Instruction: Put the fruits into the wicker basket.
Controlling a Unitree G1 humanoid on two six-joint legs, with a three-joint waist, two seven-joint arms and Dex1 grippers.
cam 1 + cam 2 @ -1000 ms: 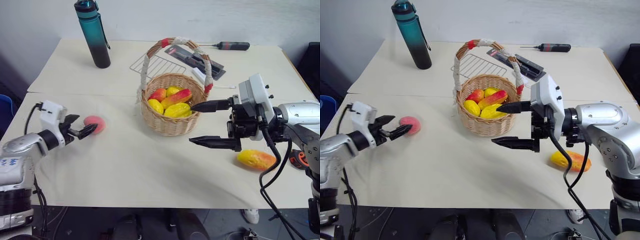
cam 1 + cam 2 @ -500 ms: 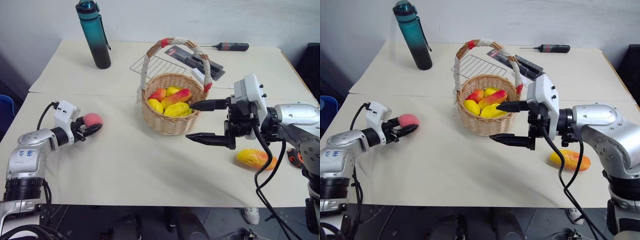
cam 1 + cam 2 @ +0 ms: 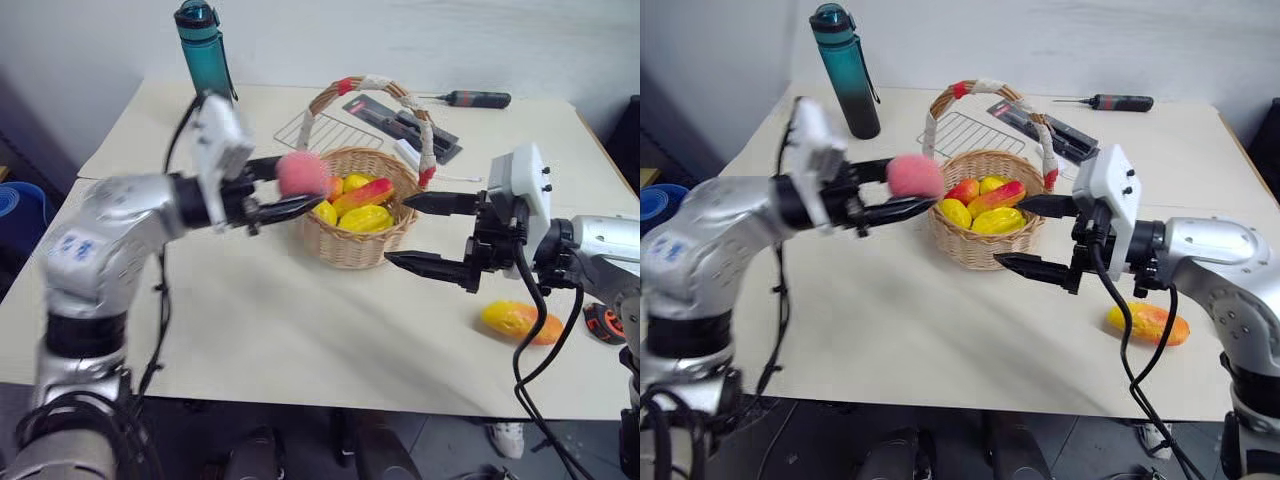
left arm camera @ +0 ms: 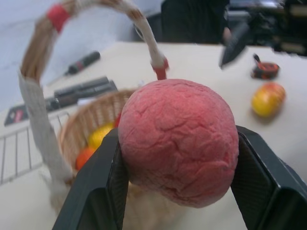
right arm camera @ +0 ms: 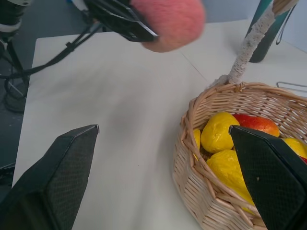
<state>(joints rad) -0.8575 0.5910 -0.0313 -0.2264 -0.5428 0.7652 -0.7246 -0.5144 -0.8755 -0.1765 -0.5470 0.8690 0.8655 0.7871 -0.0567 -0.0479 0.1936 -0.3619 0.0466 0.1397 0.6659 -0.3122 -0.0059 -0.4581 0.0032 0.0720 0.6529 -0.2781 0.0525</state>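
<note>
Transport step: left gripper (image 3: 290,192), clamped on pink peach (image 3: 302,174) at the wicker basket (image 3: 355,248) left rim, must advance over it and release; right gripper (image 3: 420,232) jaws apart, mango (image 3: 520,321) awaiting pickup near right.

1. Both head views look forward and down over the cream table (image 3: 300,340), sharing the round woven wicker basket (image 3: 355,245).
2. The left wrist view sits close behind the pink round fruit (image 4: 178,141).
3. The right wrist view faces the basket's rim, close.

Cream table (image 3: 300,330), wicker basket (image 3: 362,245) of fruits near centre, mango (image 3: 519,321) at right, teal bottle (image 3: 205,45), wire rack (image 3: 320,128), screwdriver (image 3: 470,99), tape measure (image 3: 604,322)
</note>
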